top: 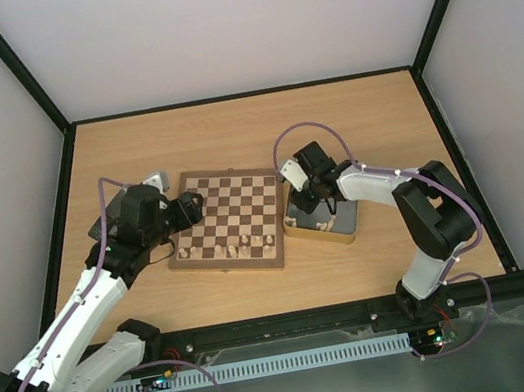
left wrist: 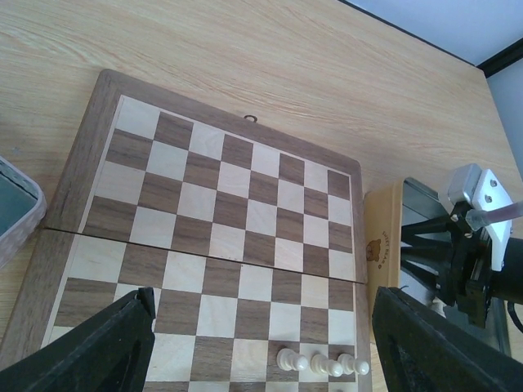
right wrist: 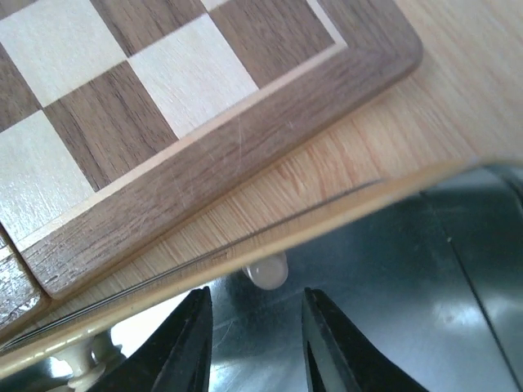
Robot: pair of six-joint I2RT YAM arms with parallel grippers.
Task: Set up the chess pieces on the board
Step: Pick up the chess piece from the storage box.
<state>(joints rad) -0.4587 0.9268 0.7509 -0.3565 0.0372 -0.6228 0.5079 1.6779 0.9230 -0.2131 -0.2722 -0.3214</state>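
We see the board point(top: 226, 221) lying flat in the middle of the desk point(top: 230, 130). It is a square of cream and brown checkers inside a mid-brown wooden border, with a seam running across its centre. The border looks lightly scratched in the right wrist view.

A few of the chess pieces point(top: 241, 246), pale turned wood, stand along the row nearest the arms. The left wrist view shows three of them point(left wrist: 315, 363) bunched close together near one corner.

Just beside the board's right edge sits a gold square tin point(top: 322, 221) with a dark, glossy inside. A pale piece point(right wrist: 265, 269) rests in it close to the rim, and another is partly visible lower down.

The right gripper point(right wrist: 255, 306) hangs over the tin. Its black fingers are slightly parted, with nothing between them, and the pale piece sits just past the tips.

The left gripper point(left wrist: 263, 327) hovers at the board's left edge, spread wide and holding nothing.

A grey tray point(left wrist: 24, 216) lies on the desk just off the board, on the left arm's side.
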